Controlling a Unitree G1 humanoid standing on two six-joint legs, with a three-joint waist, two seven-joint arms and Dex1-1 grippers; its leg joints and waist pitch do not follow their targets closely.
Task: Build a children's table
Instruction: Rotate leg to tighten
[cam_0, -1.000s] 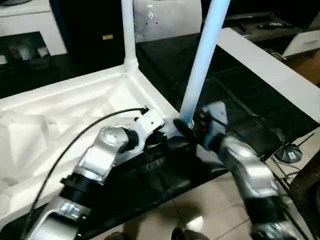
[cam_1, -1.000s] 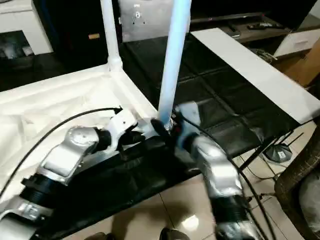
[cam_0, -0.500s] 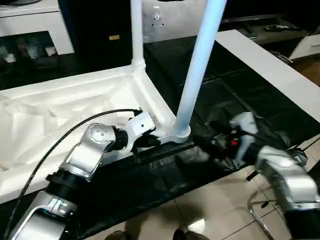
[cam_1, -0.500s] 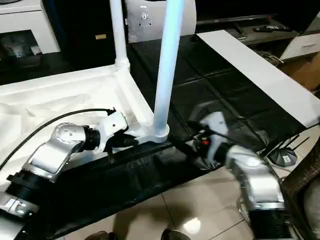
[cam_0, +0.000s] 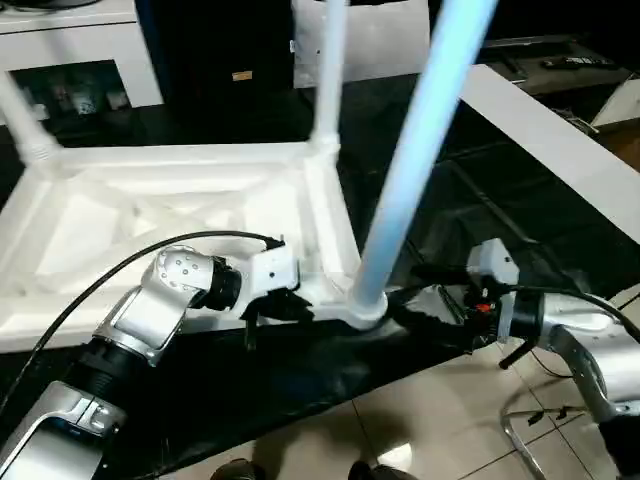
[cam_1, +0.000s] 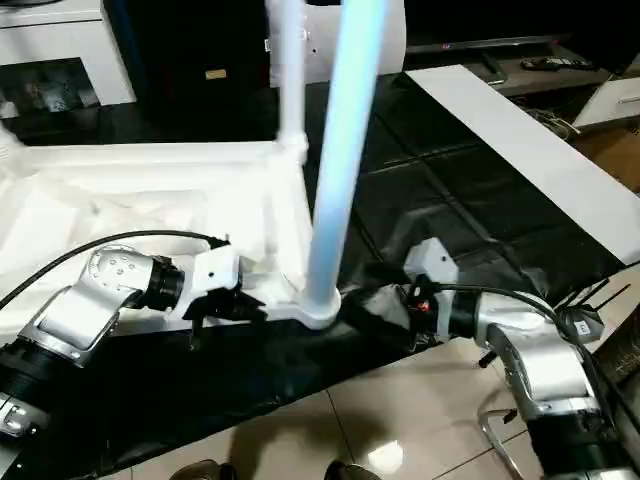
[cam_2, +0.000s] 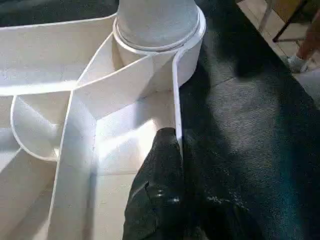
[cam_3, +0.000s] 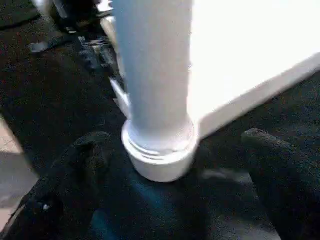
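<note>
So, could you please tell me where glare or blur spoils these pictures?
Right wrist view: the table top is washed out to plain white, and the near leg is soft. Left eye view: the same leg looks bluish and smeared. Left wrist view: sharp ribs, soft shadows.

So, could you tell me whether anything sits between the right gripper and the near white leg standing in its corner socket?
Nothing visible does. The right gripper is open, its black fingers on either side of the round corner socket holding the near white tapered plastic leg, with only black mat in the gap.
</note>
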